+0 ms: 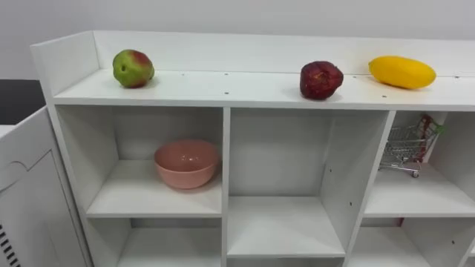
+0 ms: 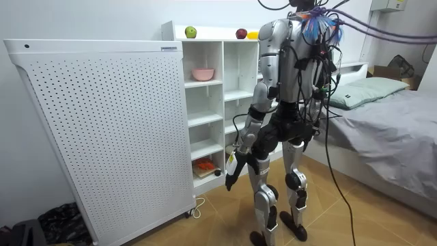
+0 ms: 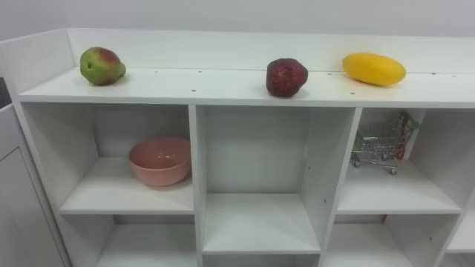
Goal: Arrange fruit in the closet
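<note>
Hanging beside the thigh, the left hand (image 2: 231, 171) is too small to tell whether its fingers are apart or curled. On the white closet's top board (image 1: 245, 90) lie a green-red apple (image 1: 133, 68), a dark red round fruit (image 1: 320, 80) and a yellow oblong mango (image 1: 401, 72). They are probably light, firm and apt to roll, so cup each round its middle.

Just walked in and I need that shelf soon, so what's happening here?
The robot stands facing the white closet, its left hand hanging low at its side. An apple, a dark red fruit and a yellow fruit sit apart along its top. A pink bowl and a toy shopping cart occupy upper compartments.
</note>
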